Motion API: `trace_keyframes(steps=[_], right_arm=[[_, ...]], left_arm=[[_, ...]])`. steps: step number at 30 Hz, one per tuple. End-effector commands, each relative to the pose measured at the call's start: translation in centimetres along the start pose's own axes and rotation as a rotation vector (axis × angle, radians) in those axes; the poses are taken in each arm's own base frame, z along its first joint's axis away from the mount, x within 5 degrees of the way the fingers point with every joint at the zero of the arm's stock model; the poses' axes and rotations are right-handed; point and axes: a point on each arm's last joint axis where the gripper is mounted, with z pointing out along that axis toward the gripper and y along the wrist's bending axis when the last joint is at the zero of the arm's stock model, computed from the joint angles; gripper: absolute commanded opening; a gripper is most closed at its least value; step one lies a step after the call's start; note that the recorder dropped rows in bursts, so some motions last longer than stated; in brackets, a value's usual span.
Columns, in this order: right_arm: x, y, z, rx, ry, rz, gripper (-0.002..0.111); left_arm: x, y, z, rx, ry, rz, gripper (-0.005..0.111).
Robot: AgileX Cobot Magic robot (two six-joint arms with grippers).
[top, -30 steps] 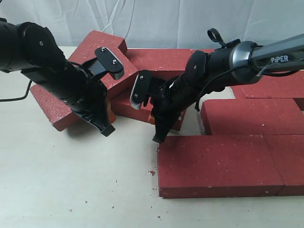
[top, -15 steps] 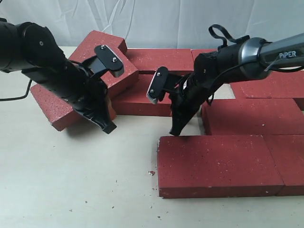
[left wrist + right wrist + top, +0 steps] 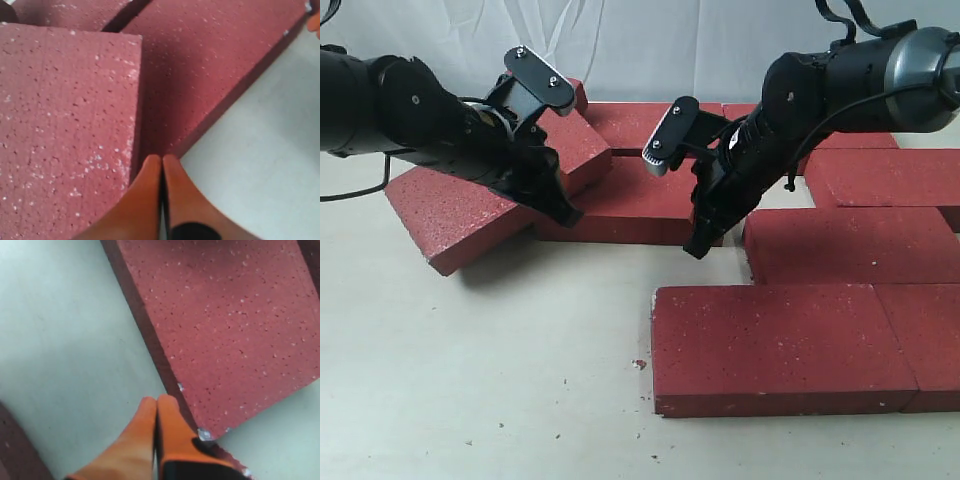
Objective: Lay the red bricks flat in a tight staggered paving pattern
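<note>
Cream-coloured table point(image 3: 470, 380) carries the red bricks point(image 3: 780, 345), rough, pale-speckled slabs lying flat in staggered rows to the right of and behind the middle brick point(image 3: 630, 205). A strip of bare table shows at that brick's right end. One tilted brick point(image 3: 450, 215) leans across the middle brick's left end, skewed out of line. The black left arm point(image 3: 410, 120) stretches low over the tilted brick. Its left gripper point(image 3: 565, 212) is clenched on nothing, the orange fingers point(image 3: 145, 185) pressed together at the seam where the tilted brick meets the middle brick. The right arm point(image 3: 840, 90) bends steeply down. The right gripper point(image 3: 696, 245) is likewise closed and empty, its tip just off the middle brick's front right corner. Small red crumbs point(image 3: 639, 364) lie in front of the middle brick.
</note>
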Motion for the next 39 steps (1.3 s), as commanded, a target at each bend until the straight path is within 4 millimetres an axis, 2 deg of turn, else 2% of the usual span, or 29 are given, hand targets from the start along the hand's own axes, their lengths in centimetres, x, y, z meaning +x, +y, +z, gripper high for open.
trace_keyframes(steps=[1,4,10,14,18,21,24,32,39], right_arm=[[-0.2,-0.4,-0.5,0.018,-0.028,0.021,-0.001],[-0.3,-0.4,-0.5,0.022,-0.035,0.025,-0.001],[-0.4,-0.5,-0.5,0.035,-0.051,0.029,-0.001],[-0.5,-0.5,-0.5,0.033,-0.058,0.041,-0.001],[-0.5,-0.5,-0.5,0.032,-0.062,0.046,-0.001],[-0.5,-0.5,-0.5,0.032,-0.062,0.046,-0.001],[-0.5,-0.5,-0.5,0.032,-0.062,0.046,-0.001],[-0.6,-0.5,-0.5,0.034,-0.063,0.046,-0.001],[-0.5,-0.5,-0.5,0.034,-0.063,0.046,-0.001]], left_arm=[[0.1,-0.1,0.5,0.002,-0.001,-0.029,0.0],[0.0,-0.3,0.5,0.017,-0.006,-0.047,0.0],[-1.0,-2.3,0.8,0.031,-0.057,0.036,0.0],[-0.9,-2.2,1.9,-0.017,-0.079,0.07,0.0],[-0.7,-1.5,3.5,-0.109,-0.124,0.113,0.0],[-0.8,-1.2,3.9,-0.152,-0.155,0.113,0.0],[-0.7,-0.4,3.9,-0.175,-0.16,0.123,0.0],[1.0,3.4,3.6,-0.213,-0.097,0.034,0.0],[1.1,4.0,2.8,-0.207,-0.087,0.017,0.0]])
